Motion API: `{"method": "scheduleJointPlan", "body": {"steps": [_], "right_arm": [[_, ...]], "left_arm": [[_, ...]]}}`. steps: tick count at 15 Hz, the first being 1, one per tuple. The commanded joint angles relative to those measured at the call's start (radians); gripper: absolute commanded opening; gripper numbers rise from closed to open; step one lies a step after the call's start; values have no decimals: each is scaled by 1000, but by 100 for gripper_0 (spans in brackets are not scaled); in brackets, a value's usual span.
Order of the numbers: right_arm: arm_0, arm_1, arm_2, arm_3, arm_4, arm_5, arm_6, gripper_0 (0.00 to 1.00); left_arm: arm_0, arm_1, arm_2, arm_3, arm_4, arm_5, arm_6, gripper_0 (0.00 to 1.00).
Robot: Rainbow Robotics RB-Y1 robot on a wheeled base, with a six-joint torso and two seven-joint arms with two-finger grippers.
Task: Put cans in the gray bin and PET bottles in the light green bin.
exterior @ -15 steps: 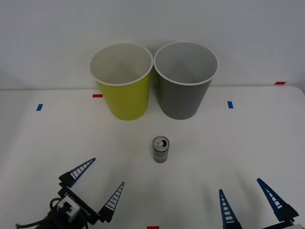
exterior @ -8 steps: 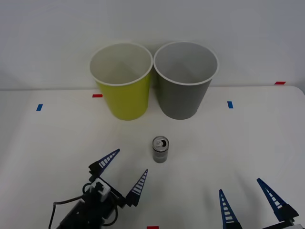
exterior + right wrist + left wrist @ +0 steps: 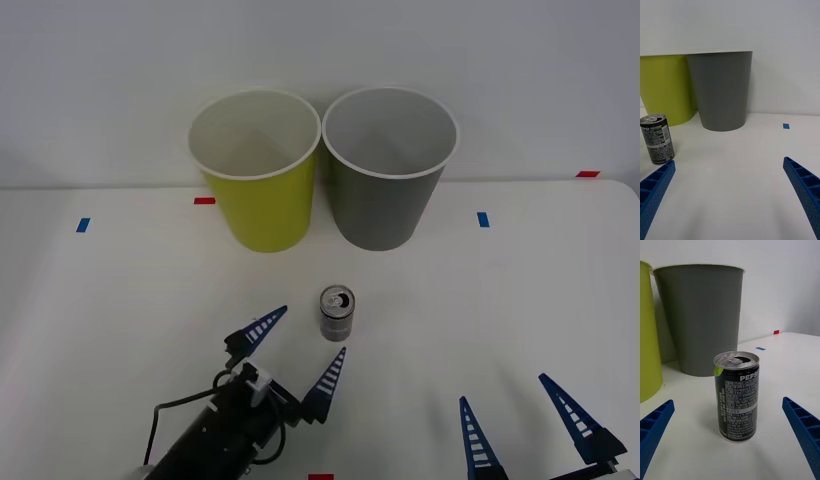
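Left pincer is gaping wide, holding nothing, beside the upright can at frame centre; light, thin-walled, slick — grip mid-body gently.

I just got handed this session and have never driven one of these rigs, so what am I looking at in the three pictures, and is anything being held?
It is a two-armed robot at a white table. The front picture looks down from above the arms. The other two come from cameras on each wrist, with that arm's own blue jaws at the bottom corners.

On the table stands one small black can, upright, its top already opened. Behind it, side by side, stand the light green bin and the gray bin.

The left gripper has its jaws open, just short of the can and pointing at it; in the left wrist view the can sits centred ahead of the open jaws. The right gripper waits at the near edge, also open; its camera sees the can off to one side.

Nothing is held. Small coloured tape marks dot the table.
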Motion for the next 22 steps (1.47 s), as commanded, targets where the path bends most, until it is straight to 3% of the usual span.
{"method": "scheduleJointPlan", "body": {"steps": [1,7,11,16,17,18,19,22], "right_arm": [[0,0,0,0,0,0,0,100],[0,0,0,0,0,0,0,100],[0,0,0,0,0,0,0,100],[0,0,0,0,0,0,0,100],[0,0,0,0,0,0,0,100],[0,0,0,0,0,0,0,100],[0,0,0,0,0,0,0,100],[0,0,0,0,0,0,0,100]], "left_arm": [[-31,-22,-6,1,20,55,2,100],[-68,-94,13,4,40,158,-7,100],[-115,-105,37,7,46,226,-10,100],[-151,-148,37,64,45,226,-10,96],[-149,-151,37,64,43,227,-10,88],[-149,-151,37,64,36,226,-10,26],[-149,-151,37,63,30,227,-10,0],[-149,-149,40,63,20,227,-15,0]]}}
